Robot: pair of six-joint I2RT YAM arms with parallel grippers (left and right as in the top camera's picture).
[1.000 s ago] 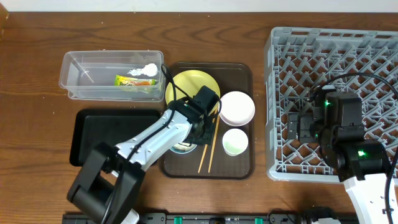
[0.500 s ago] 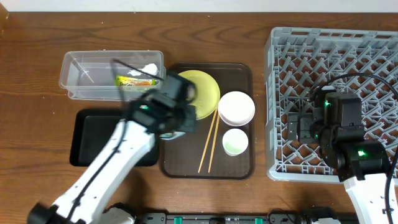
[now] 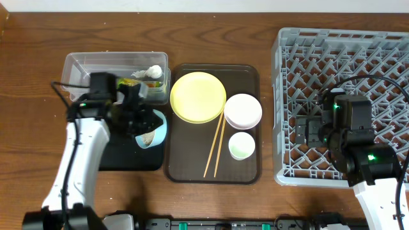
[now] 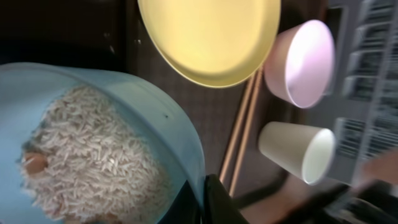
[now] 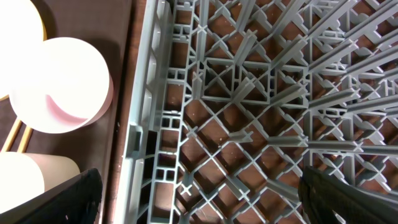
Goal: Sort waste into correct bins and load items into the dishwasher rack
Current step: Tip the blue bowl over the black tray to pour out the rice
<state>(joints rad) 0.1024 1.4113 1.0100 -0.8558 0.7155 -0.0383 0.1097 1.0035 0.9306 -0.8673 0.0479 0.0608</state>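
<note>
My left gripper (image 3: 142, 120) is shut on the rim of the light blue bowl (image 3: 153, 128), which hangs tilted over the right end of the black tray (image 3: 128, 156). White rice grains (image 4: 93, 162) fill the bowl (image 4: 155, 106), and the dark fingers (image 4: 214, 202) pinch its edge. The clear tub (image 3: 89, 76) holds the white scrap (image 3: 152, 71) and the wrapper (image 3: 131, 82), partly hidden by the gripper. On the brown tray (image 3: 249, 73) lie the yellow plate (image 3: 198, 97), pinkish bowl (image 3: 243, 110), green cup (image 3: 241, 145) and chopsticks (image 3: 214, 150). My right gripper (image 5: 199, 205) stands open over the grey rack (image 3: 358, 57).
The left arm's white links (image 3: 70, 172) run over the black tray's left end to the table's front edge. The rack's left wall (image 5: 146, 124) stands right beside the brown tray. Bare wooden table (image 3: 32, 128) lies to the left of the bins.
The left arm has lifted the blue bowl off the brown tray and swung it left, over the black tray. The right arm has not moved.
</note>
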